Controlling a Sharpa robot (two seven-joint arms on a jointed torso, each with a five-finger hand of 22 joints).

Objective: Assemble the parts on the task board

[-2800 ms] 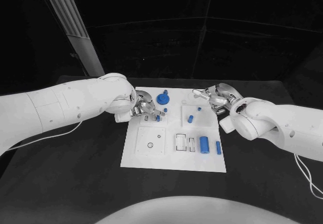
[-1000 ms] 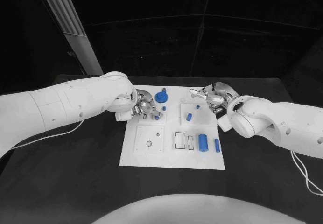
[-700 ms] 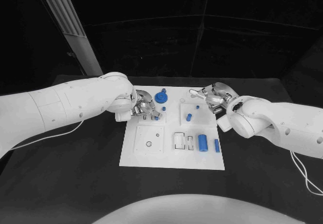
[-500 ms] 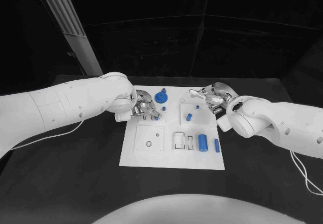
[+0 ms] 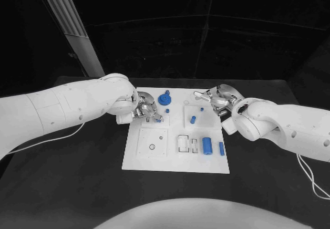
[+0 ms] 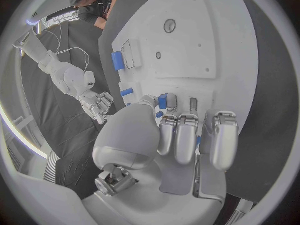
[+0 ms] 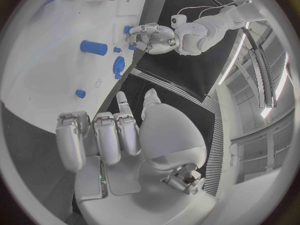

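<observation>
L hand [image 5: 146, 109] pinches small blue part [image 6: 162, 101] over task board [image 5: 176, 162] upper left; R hand [image 5: 219, 102] at board's upper right, fingers curled, holds nothing.

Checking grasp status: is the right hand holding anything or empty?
Empty. The right hand has its fingers apart with nothing between them, off the task board's far right edge.

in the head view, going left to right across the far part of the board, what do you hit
left hand → blue gear-like part → small blue peg → right hand
</observation>
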